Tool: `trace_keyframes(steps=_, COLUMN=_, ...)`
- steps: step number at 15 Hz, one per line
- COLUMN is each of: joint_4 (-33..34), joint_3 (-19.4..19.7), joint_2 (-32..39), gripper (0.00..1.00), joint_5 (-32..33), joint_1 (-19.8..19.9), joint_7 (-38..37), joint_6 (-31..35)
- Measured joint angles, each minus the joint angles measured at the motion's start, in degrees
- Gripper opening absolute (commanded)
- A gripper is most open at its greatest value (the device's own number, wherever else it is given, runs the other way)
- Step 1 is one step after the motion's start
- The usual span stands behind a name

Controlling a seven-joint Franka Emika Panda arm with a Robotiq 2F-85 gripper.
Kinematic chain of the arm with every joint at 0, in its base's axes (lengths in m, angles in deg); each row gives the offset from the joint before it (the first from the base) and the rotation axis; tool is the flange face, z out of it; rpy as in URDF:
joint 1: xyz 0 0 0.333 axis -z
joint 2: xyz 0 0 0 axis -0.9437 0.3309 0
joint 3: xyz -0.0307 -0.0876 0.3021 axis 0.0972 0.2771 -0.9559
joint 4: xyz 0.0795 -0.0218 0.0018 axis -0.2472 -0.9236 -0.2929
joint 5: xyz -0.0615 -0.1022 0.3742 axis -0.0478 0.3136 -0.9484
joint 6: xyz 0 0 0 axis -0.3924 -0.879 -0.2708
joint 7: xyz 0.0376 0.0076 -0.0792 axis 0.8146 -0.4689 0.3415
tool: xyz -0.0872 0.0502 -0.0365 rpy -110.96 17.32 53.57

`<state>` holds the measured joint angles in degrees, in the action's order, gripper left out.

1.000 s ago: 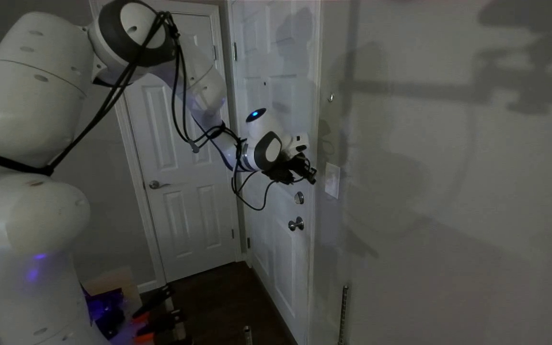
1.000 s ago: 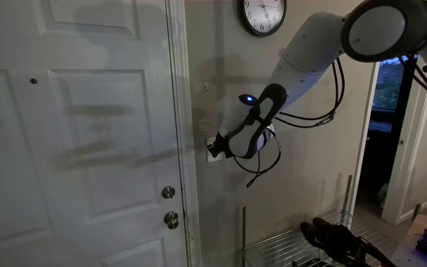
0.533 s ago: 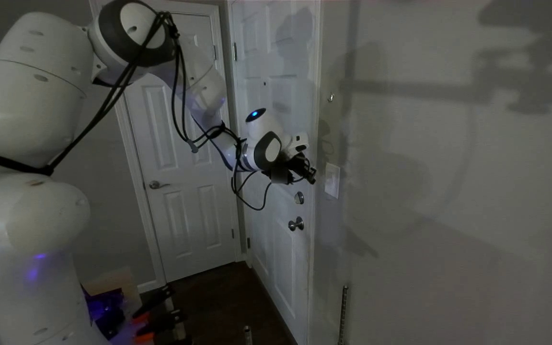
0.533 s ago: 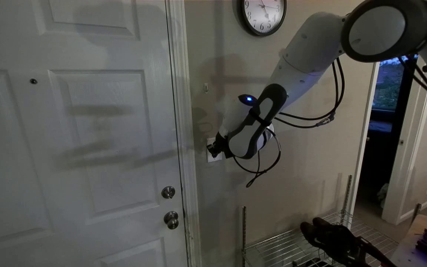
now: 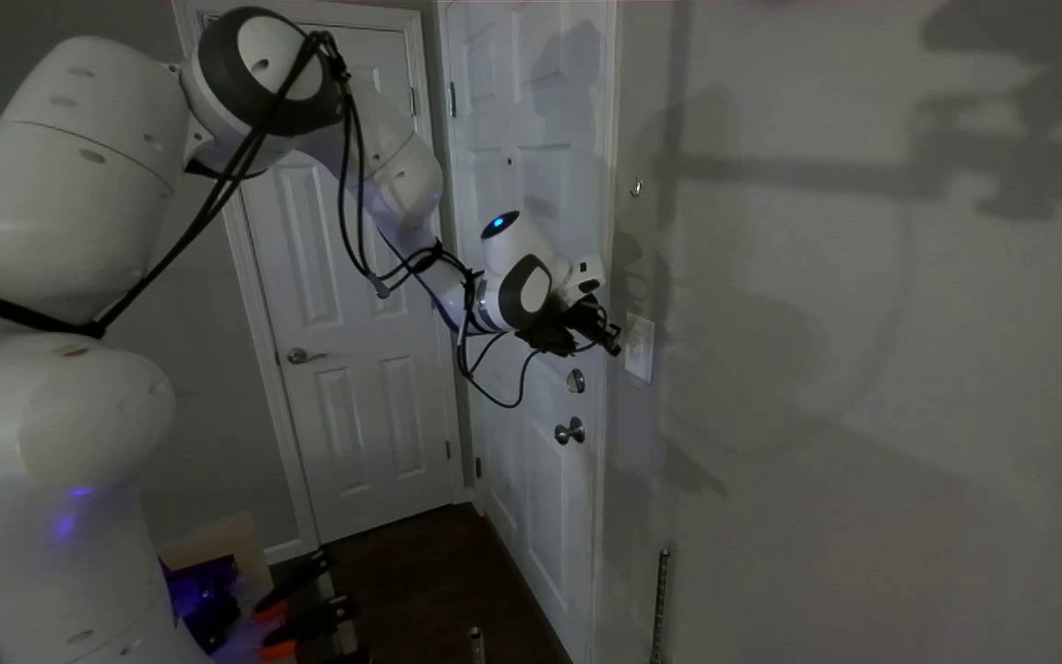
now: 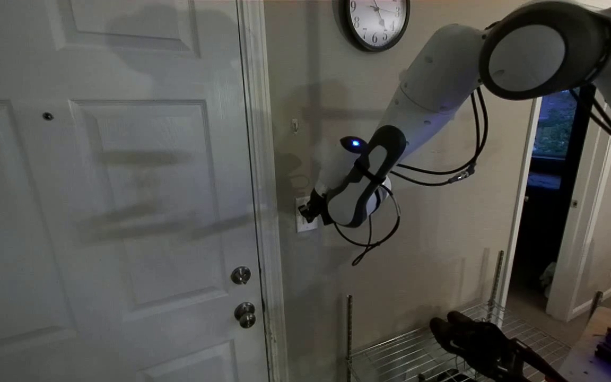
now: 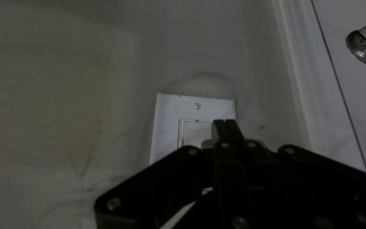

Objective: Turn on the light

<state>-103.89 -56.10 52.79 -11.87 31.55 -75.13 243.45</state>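
The light switch is a white upright wall plate with a rocker. It shows in both exterior views (image 5: 641,355) (image 6: 307,226) and in the wrist view (image 7: 167,127). My gripper (image 7: 225,121) is shut with its two black fingertips together and nothing between them. In the wrist view the tips overlap the right part of the plate, beside the rocker (image 7: 197,132), and hide the plate's lower part. In an exterior view the gripper (image 5: 616,346) is just short of the plate; I cannot tell if it touches. It also shows in an exterior view (image 6: 305,213), partly covering the plate. No lamp is in view.
A white door (image 6: 141,185) with a deadbolt (image 6: 241,275) and a round knob (image 6: 245,314) stands beside the plate. A small hook (image 6: 295,126) and a clock (image 6: 377,24) are on the wall above. A wire shelf (image 6: 406,355) stands below.
The arm has reached a little further toward the wall and its elbow has dropped slightly. The shut gripper has come closer to the switch plate. The room's lighting looks the same.
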Motion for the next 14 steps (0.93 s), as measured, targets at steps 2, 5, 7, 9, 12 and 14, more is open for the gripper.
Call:
trace_keyframes(steps=2, joint_4=1.09, joint_3=0.91, joint_2=1.01, gripper=0.03, joint_5=-0.04, joint_1=-0.33, joint_7=-0.99, joint_6=0.03)
trace_keyframes(steps=5, joint_4=3.05, joint_3=2.86, joint_2=2.81, gripper=0.03, joint_5=-0.91, joint_1=-1.54, joint_7=-2.9, joint_6=0.14)
trace_keyframes(steps=7, joint_4=4.61, joint_3=4.41, joint_2=4.36, gripper=0.03, joint_5=-2.13, joint_1=-2.58, joint_7=-4.22, joint_6=0.19)
trace_keyframes(steps=9, joint_4=5.21, joint_3=6.27, joint_2=5.67, gripper=0.03, joint_5=-3.66, joint_1=-4.33, joint_7=-5.92, joint_6=0.2)
trace_keyframes(steps=12, joint_4=5.23, joint_3=10.06, joint_2=7.88, gripper=0.02, joint_5=-6.46, joint_1=-8.22, joint_7=-8.64, joint_6=0.57)
trace_keyframes(steps=14, joint_4=5.29, joint_3=12.68, joint_2=9.66, gripper=0.02, joint_5=-8.17, joint_1=-10.82, joint_7=-10.44, joint_6=0.69)
